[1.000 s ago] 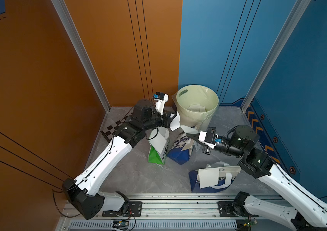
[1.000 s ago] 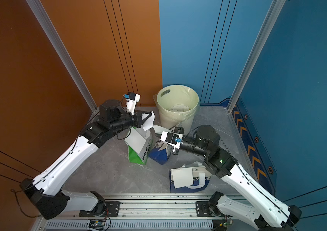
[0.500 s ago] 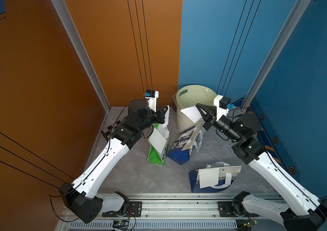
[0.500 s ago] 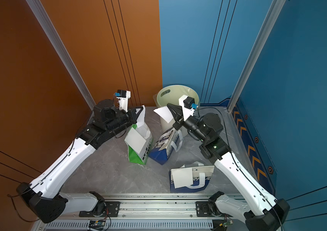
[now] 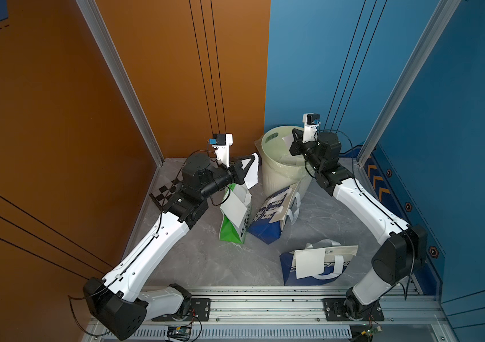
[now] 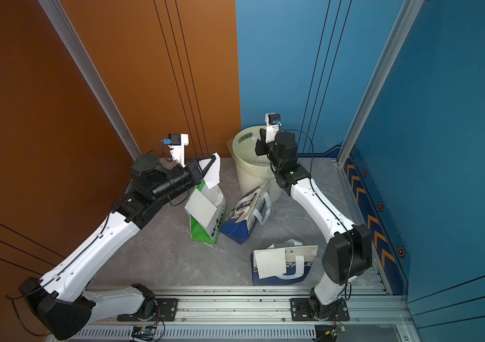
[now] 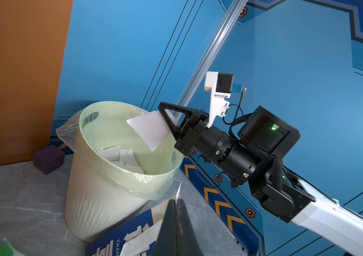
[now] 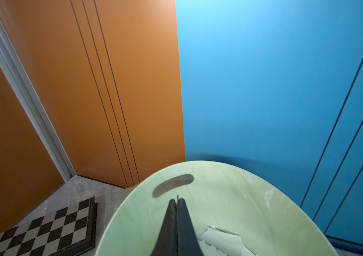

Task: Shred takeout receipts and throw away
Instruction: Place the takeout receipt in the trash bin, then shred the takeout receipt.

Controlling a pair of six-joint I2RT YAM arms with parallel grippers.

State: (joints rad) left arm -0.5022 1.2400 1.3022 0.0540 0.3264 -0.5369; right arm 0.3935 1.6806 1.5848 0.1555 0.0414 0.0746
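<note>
right pincer (image 7: pixel 162 106) clamps a torn receipt piece (image 7: pixel 151 130) over the bin (image 7: pixel 100 184), apparently to drop it in. left pincer (image 5: pixel 250 161) grips the other piece (image 5: pixel 252 179) beside it

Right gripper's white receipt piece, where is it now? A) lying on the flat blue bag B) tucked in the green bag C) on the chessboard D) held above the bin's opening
D: in the left wrist view the right gripper is shut on the receipt piece, which hangs above the opening of the bin.
</note>
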